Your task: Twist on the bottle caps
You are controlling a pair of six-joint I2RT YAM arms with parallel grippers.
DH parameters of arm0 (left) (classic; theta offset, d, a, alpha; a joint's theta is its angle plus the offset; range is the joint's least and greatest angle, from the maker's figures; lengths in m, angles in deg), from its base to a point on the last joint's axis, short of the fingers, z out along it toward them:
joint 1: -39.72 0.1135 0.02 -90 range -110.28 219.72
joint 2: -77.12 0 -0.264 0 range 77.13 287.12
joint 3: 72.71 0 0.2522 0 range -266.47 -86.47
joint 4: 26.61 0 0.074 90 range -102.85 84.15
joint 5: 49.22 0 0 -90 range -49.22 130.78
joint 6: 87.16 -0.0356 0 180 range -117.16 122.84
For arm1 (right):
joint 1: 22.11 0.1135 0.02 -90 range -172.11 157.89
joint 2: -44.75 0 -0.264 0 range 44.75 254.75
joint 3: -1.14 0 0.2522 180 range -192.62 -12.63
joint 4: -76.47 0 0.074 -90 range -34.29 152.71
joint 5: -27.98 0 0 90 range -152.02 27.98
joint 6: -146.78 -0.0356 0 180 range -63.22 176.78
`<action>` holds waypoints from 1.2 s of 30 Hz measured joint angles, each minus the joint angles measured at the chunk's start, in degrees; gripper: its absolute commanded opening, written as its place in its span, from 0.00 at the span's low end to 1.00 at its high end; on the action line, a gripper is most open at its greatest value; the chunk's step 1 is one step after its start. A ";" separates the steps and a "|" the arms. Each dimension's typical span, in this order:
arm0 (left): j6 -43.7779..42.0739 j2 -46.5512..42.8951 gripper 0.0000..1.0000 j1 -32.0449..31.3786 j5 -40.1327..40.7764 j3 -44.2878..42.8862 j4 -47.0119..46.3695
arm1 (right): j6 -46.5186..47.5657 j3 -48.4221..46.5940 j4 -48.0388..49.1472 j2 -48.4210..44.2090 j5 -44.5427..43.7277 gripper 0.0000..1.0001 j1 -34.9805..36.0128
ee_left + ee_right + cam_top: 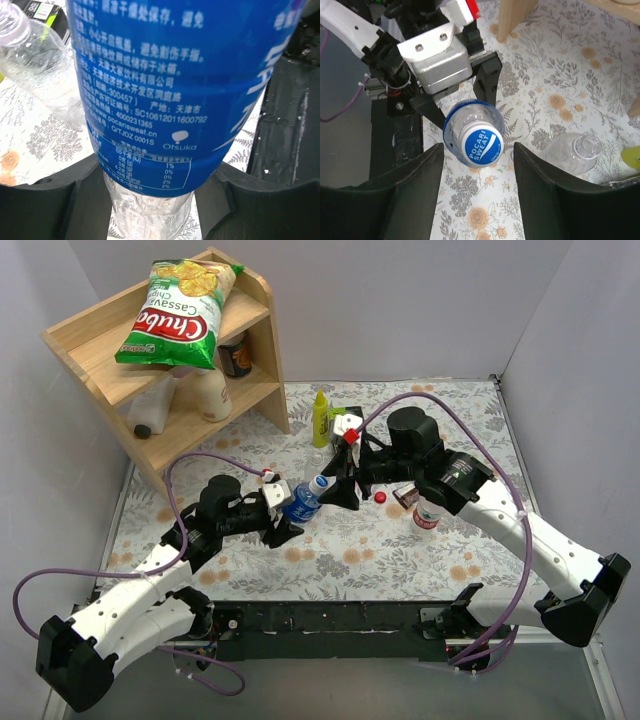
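Blue-labelled bottle [301,505], held off the surface [400,570] between the two arms. Your left end effector [155,195] is clamped on it: the left wrist view shows one finger against each side of the clear body, just below the label. The bottle's long axis tilts away from the left arm with its neck toward the right arm. In the right wrist view you therefore look almost straight down that axis onto the blue cap [481,143]. The cap sits on the bottle's mouth; whether it is threaded home cannot be told.

Your right end effector [477,150] is spread wide. It has one finger on each side of the cap with a visible gap on both sides, and it touches and carries nothing. The cap lies directly ahead of it, roughly centred between the fingers. The right arm is thus the nearer to the cap, with the left acting as the vise.

The coming move likely depends on this alignment. Closing on the cap and turning it should work only if the wrist's roll axis stays in line with the bottle's axis.

Also shown are the red cap [380,497], loose on the surface, and the red-and-white-labelled bottle [425,516] near it but apart. The unlabelled bottle [572,152] has an open neck.
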 measured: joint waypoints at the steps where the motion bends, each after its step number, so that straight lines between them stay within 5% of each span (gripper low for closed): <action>1: 0.22 0.02 0.00 0.00 -0.48 0.00 -0.17 | -0.83 0.02 1.25 0.04 0.44 0.65 -0.11; 8: 1.49 0.02 0.00 0.09 -2.75 0.00 -0.59 | -4.15 0.17 6.32 1.09 2.54 0.58 -1.03; 14: 2.05 0.15 0.02 1.22 -3.06 -0.02 -0.76 | -5.49 0.68 7.87 2.95 5.29 0.33 -1.07; 16: 1.81 0.20 0.33 1.60 -3.26 -0.02 -0.57 | -6.19 0.70 8.59 3.48 6.38 0.23 -1.22; 17: 1.66 0.26 0.70 1.86 -3.26 -0.02 -0.57 | -6.23 0.70 8.94 3.74 6.80 0.20 -1.44; 20: 0.70 0.28 0.98 2.25 -2.36 -0.04 0.44 | -5.57 -0.50 8.74 5.66 8.02 0.13 -1.77; 30: -12.76 -4.26 0.98 10.64 20.76 -2.91 15.78 | 3.08 -22.58 -0.48 22.77 3.02 0.04 -1.44; 36: -13.29 -8.07 0.98 15.61 28.65 -5.16 29.29 | 6.99 -36.46 -4.61 33.97 -1.07 0.02 -1.16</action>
